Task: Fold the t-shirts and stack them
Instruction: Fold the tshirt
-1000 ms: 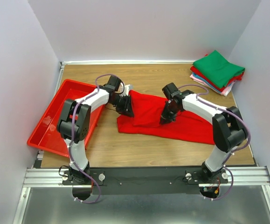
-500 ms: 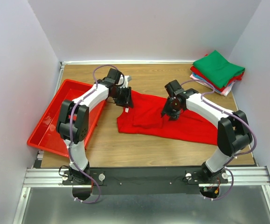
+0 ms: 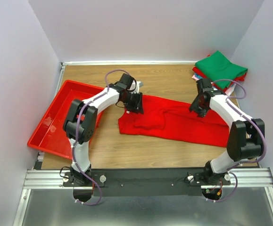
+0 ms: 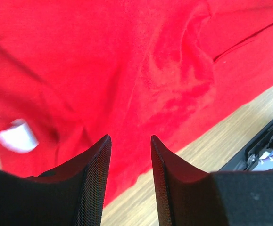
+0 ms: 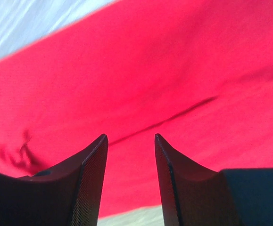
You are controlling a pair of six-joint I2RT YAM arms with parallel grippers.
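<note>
My left gripper (image 4: 130, 141): fingers spread, nothing between them, red cloth showing through the gap. It hangs over the left end of the red t-shirt (image 3: 174, 125), by the collar. The white neck tag (image 4: 17, 136) shows just off my left finger.

My right gripper (image 5: 129, 139): fingers spread too, gripping nothing. It is above the shirt's far right part, with a seam line crossing below.

The shirt lies lengthwise across the middle of the wooden table (image 3: 127, 150), rumpled and doubled over at its left end.

The red tray (image 3: 56, 117) sits at the table's left side, near the shirt.

A stack of folded t-shirts (image 3: 220, 70) is in the far right corner, green on top, a red edge beneath.
</note>
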